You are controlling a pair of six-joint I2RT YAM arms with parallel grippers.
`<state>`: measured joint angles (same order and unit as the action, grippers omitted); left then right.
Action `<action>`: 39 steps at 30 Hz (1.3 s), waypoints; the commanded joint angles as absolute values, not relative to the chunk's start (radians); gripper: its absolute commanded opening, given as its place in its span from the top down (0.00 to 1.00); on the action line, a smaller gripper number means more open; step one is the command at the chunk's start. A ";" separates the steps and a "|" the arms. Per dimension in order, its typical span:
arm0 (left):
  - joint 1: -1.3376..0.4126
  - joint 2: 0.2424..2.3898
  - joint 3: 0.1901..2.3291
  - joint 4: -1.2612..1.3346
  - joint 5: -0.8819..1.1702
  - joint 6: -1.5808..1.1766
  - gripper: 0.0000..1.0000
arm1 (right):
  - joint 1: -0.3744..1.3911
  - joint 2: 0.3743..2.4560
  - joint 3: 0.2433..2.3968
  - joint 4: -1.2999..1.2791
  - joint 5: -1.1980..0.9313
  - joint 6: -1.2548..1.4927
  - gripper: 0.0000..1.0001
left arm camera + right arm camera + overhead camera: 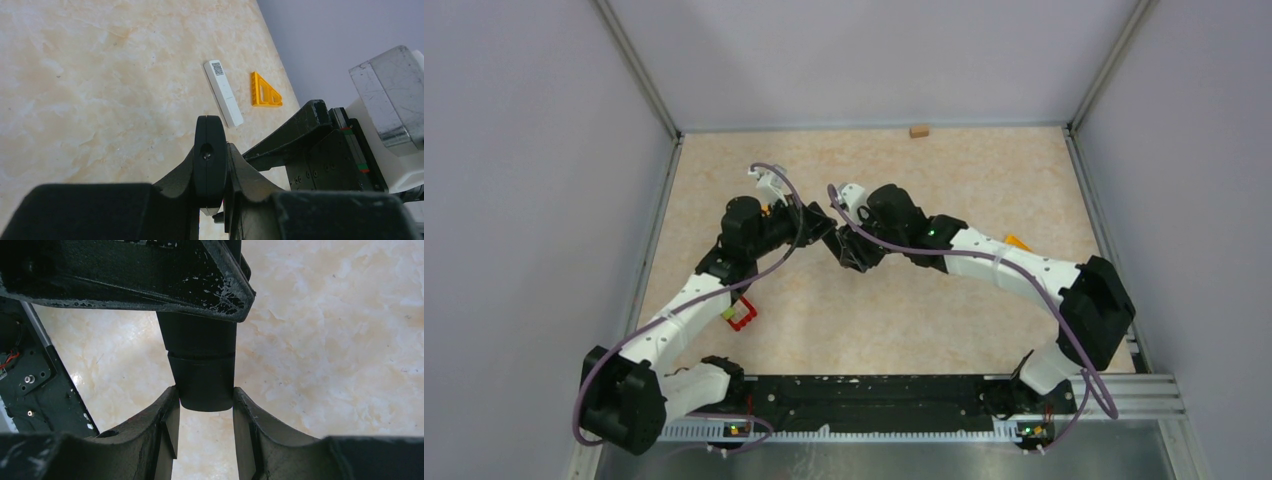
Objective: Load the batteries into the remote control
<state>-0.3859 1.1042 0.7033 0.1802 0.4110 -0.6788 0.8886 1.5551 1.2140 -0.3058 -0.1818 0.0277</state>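
Observation:
The black remote control (833, 238) is held between both grippers above the middle of the table. My left gripper (819, 225) is shut on it; in the left wrist view the remote (209, 165) stands edge-on between the fingers of that gripper (216, 150). My right gripper (845, 250) is shut on its other end; in the right wrist view the remote's rounded end (202, 380) sits clamped between the fingertips of that gripper (204, 401). No batteries show in any view.
A slim white bar (223, 93) with a QR label and an orange triangular piece (265, 91) lie on the table right of the grippers; the orange piece also shows from above (1018, 241). A red frame piece (742, 316) lies near the left arm. A small wooden block (918, 130) sits at the back wall.

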 commanded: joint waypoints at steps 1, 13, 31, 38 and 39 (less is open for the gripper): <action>-0.393 1.092 0.772 0.213 0.476 -0.724 1.00 | 0.899 1.578 1.269 -0.274 -0.191 0.023 0.60; -0.393 1.116 0.806 0.191 0.564 -0.768 1.00 | 0.902 1.600 1.298 -0.259 -0.177 0.047 0.59; -0.394 1.173 0.780 0.224 0.735 -0.934 1.00 | 0.900 1.629 1.313 -0.075 -0.116 0.168 0.59; -0.417 1.198 0.735 0.242 0.742 -0.948 1.00 | 0.901 1.649 1.355 -0.064 -0.085 0.160 0.59; -0.424 1.204 0.726 0.257 0.744 -0.961 1.00 | 0.901 1.657 1.363 -0.066 -0.075 0.168 0.59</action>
